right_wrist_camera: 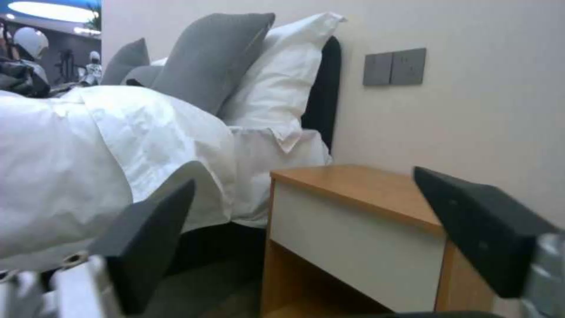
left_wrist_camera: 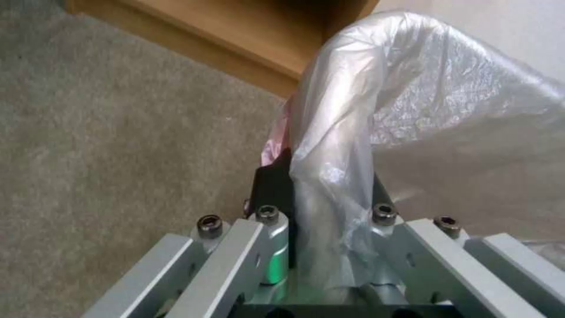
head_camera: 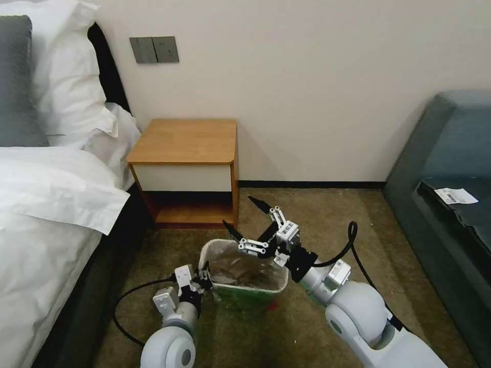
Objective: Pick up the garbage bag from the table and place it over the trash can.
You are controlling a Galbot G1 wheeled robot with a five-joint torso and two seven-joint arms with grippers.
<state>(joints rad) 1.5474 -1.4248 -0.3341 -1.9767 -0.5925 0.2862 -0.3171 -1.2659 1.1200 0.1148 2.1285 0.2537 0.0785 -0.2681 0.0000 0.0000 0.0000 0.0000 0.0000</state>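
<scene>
We pinch the garbage bag [left_wrist_camera: 347, 132] over the trash can [head_camera: 245, 295] rim with our left end effector [head_camera: 203, 278], right end effector [head_camera: 244, 221] spread wide above; next, seat the far edge

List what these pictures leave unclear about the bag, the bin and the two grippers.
- Trash can left side: head view, partly hidden behind the left gripper.
- Garbage bag fit over the far rim: head view, blocked by the open right gripper.
- Left gripper fingertips: left wrist view, wrapped in bag plastic.
- Table lower shelf: right wrist view, cut off by the frame edge.
</scene>
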